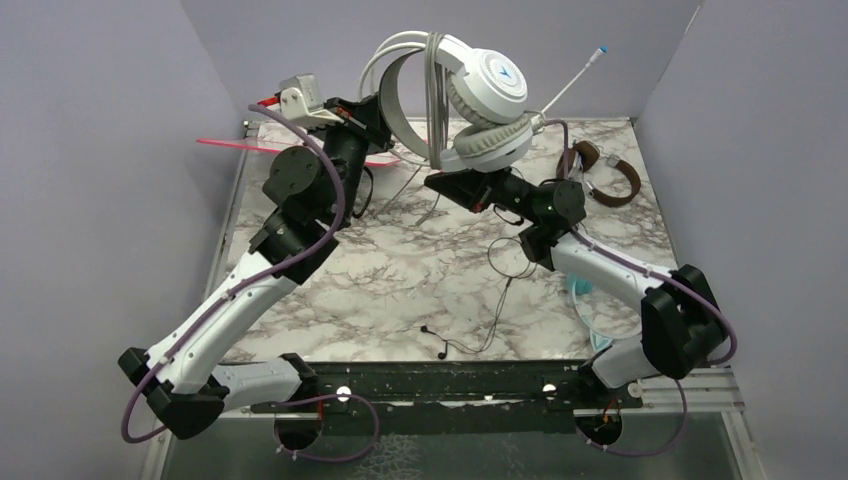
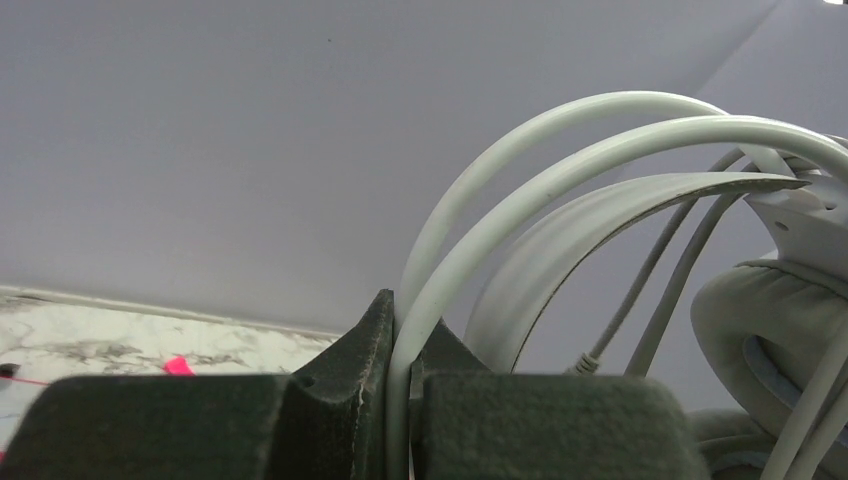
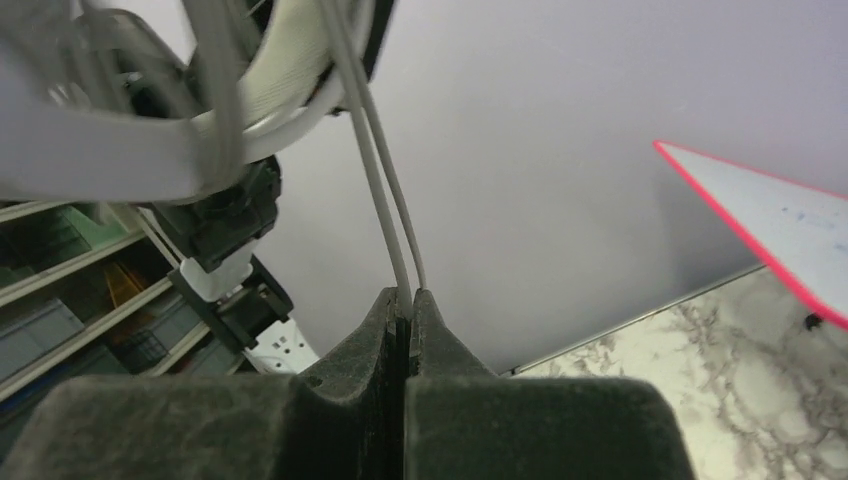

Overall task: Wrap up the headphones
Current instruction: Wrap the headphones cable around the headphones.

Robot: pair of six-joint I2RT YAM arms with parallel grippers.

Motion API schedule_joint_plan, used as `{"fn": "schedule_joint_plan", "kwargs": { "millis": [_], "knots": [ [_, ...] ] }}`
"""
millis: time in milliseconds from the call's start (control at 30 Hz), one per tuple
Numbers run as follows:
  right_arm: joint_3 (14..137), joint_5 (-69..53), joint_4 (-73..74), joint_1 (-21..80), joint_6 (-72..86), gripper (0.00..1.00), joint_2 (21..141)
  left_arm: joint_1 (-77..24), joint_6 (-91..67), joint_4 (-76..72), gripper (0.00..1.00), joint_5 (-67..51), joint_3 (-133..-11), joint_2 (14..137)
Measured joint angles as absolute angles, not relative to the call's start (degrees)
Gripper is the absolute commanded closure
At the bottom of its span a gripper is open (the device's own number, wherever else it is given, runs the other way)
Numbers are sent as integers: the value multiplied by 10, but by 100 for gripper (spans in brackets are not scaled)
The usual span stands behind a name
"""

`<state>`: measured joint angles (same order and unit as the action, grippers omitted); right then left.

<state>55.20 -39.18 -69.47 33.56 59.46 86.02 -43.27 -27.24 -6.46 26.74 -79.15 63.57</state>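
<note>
Pulling the cord (image 1: 434,100) harder, the right gripper (image 3: 408,295), clenched on it, could tug the white headphones (image 1: 490,90) out of the left gripper (image 2: 400,335), clamped on their headband wire (image 2: 400,410).

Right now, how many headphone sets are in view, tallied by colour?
White-grey headphones: 1, lifted off the table
Brown headphones: 1
Teal headphones: 1, mostly hidden
Total: 3

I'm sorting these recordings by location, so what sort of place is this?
Probably a lab robot cell, not a home: plain lilac partition walls box in a marble-patterned tabletop, a black metal mounting rail lines its near edge, and storage shelving shows beyond.
</note>
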Motion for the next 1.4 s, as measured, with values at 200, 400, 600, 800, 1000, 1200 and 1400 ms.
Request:
{"fn": "schedule_joint_plan", "kwargs": {
  "millis": [200, 400, 600, 800, 1000, 1200, 1400],
  "knots": [
    [519, -353, -636, 368, 569, 99, 808, -433, -226, -120, 100, 345, -792, 696],
    [515, -306, -558, 378, 523, 94, 795, -434, -192, -141, 100, 371, -792, 709],
    [504, -275, -503, 388, 483, 94, 751, -437, -165, -156, 100, 375, -790, 708],
    [491, -244, -448, 392, 462, 92, 714, -440, -148, -167, 100, 374, -781, 705],
    [491, -223, -396, 406, 450, 91, 689, -440, -117, -171, 100, 374, -780, 705],
    [488, -212, -375, 412, 441, 91, 670, -440, -109, -193, 100, 376, -765, 705],
    [488, -201, -362, 415, 431, 86, 673, -438, -115, -196, 100, 382, -759, 703]
  ]
}}
